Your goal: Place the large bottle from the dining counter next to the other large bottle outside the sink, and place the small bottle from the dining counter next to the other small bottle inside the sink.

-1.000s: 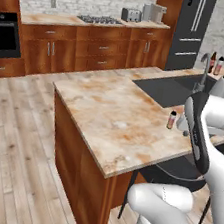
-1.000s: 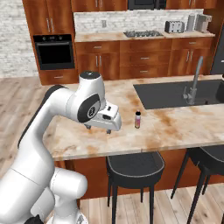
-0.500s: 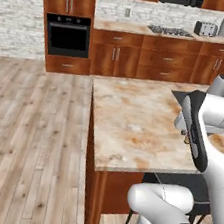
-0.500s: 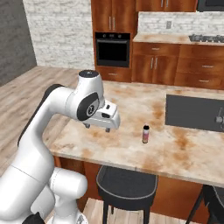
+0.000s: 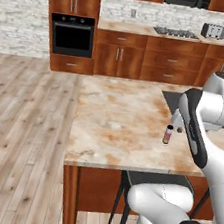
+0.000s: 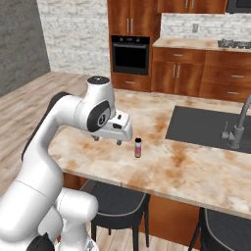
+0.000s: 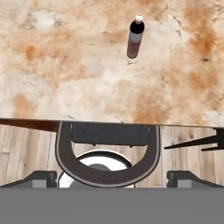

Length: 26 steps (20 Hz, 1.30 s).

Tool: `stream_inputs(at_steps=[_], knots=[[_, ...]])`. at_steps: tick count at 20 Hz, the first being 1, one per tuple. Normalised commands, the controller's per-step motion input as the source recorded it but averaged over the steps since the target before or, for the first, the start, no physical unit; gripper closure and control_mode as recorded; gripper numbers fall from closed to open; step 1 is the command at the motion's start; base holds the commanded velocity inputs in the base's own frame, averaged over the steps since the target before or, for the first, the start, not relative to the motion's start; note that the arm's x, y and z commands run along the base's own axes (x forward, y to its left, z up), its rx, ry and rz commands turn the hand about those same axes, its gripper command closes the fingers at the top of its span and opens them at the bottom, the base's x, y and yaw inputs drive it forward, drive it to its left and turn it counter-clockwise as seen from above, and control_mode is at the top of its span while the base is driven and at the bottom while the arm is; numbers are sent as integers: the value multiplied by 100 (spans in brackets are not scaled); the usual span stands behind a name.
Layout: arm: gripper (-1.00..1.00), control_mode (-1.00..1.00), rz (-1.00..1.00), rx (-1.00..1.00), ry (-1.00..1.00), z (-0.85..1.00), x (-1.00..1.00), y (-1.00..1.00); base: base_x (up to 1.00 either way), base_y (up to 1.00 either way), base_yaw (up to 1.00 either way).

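Note:
The small bottle (image 5: 168, 134) (image 6: 138, 147) (image 7: 136, 37), tiny with a pink body and dark top, stands upright near the front of the dining counter (image 5: 117, 125) (image 6: 186, 166) (image 7: 65, 65). My gripper (image 6: 107, 140) (image 7: 113, 178) hovers open and empty well above the counter, a short way left of the bottle in the right base view and not touching it. In the left base view its visible finger sits just to the right of the bottle. The dark sink (image 5: 172, 100) (image 6: 206, 125) lies further along the counter. Both large bottles and the other small bottle are out of view.
A curved grey faucet (image 6: 239, 128) stands at the sink's near right side. Dark stools (image 5: 155, 180) (image 6: 115, 198) (image 7: 109, 133) are tucked under the counter's front edge. Wooden cabinets and a black oven (image 5: 72, 35) line the back wall, with open wood floor on the left.
The whole picture has shifted in both base views because the base has driven. The small bottle stands at the same spot on the counter, and the gripper has stayed open.

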Motion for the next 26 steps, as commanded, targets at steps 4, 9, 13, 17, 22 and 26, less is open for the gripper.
stream_inputs(at_steps=[4, 9, 13, 17, 22, 26], knots=[[-100, 100, 0, 0, 0, 0, 0, 0, 74, -12, -24], [-100, 100, 0, 0, 0, 0, 0, 0, 90, -28, -29], [-100, 100, 0, 0, 0, 0, 0, 0, 29, -14, -7], [-100, 100, 0, 0, 0, 0, 0, 0, 0, 0, 0], [-100, 100, 0, 0, 0, 0, 0, 0, 0, 0, 0], [-100, -100, 0, 0, 0, -3, 36, 0, 0, 0, 0]])
